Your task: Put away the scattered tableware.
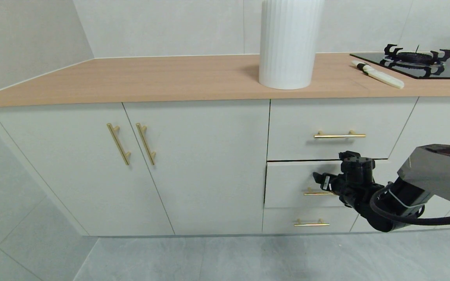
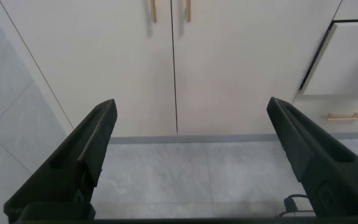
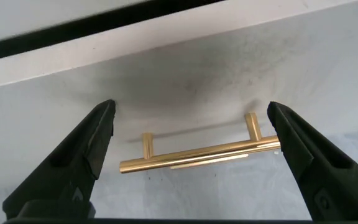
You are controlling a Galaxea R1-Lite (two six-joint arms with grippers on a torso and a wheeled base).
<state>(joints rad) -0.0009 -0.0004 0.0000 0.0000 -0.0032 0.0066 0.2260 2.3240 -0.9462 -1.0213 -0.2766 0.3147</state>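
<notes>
Our right gripper (image 3: 191, 111) is spread wide at the middle drawer (image 1: 287, 183), its gold handle (image 3: 197, 155) between the fingers. Our left gripper (image 2: 191, 107) hangs apart too, facing the cupboard doors (image 2: 104, 56). The white knife (image 1: 377, 74) lies on the counter (image 1: 150, 78) beside the hob (image 1: 424, 62)

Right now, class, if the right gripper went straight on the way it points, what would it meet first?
Most likely the gold handle of the middle drawer, framed by the open right gripper; how far off is unclear.
</notes>
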